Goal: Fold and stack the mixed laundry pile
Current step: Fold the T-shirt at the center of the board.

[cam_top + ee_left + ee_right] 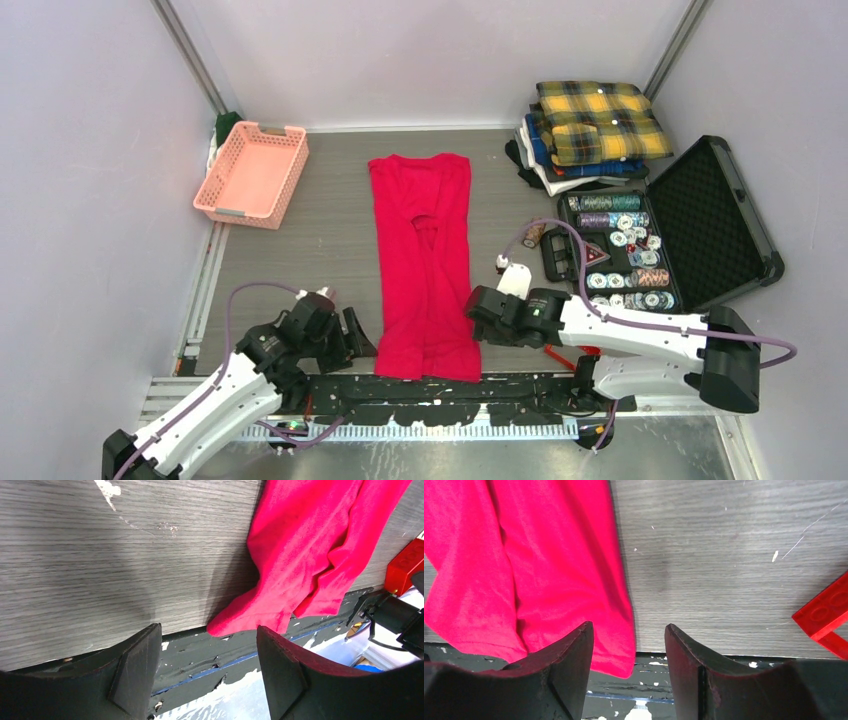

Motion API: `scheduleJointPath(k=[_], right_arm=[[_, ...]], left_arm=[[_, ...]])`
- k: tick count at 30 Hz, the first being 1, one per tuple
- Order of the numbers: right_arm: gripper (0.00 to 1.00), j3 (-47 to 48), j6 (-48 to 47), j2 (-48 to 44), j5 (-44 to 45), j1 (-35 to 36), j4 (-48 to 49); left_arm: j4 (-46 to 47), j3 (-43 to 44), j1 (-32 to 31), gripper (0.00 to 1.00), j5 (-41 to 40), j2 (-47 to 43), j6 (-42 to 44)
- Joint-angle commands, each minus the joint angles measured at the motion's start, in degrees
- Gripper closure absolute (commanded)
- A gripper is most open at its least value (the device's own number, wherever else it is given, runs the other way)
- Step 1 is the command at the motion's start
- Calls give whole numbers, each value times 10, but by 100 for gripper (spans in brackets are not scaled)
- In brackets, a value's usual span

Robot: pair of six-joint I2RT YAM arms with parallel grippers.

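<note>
Red T-shirt (422, 262) lies lengthwise front-to-back, near hem right between left gripper (352, 336) and right gripper (478, 306), both gaping empty.

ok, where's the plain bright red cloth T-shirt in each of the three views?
Top external: plain bright red cloth T-shirt lies as a long strip mid grey wood-grain table, hem at the near edge.
Left wrist: T-shirt upper right, hem corner drooping over the edge.
Right wrist: T-shirt upper left, hem over the edge.
Shared landmark: the scuffed black strip along the table's near edge, under the hem in all three.
</note>
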Motion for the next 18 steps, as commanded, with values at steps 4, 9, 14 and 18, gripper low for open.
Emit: scheduleJointPath(k=[4,9,14,18], right_arm=[[48,-106,51,-22,-100,2,149],[51,-132,61,7,-114,11,201],[53,-134,60,43,-122,16,233],[57,-141,64,54,-131,20,257]], left_arm=[[95,-23,-6,35,48,17,18],[132,-40,-13,39,66,31,18],[172,-48,-29,43,74,74,10],[197,-52,-49,46,70,93,-4]])
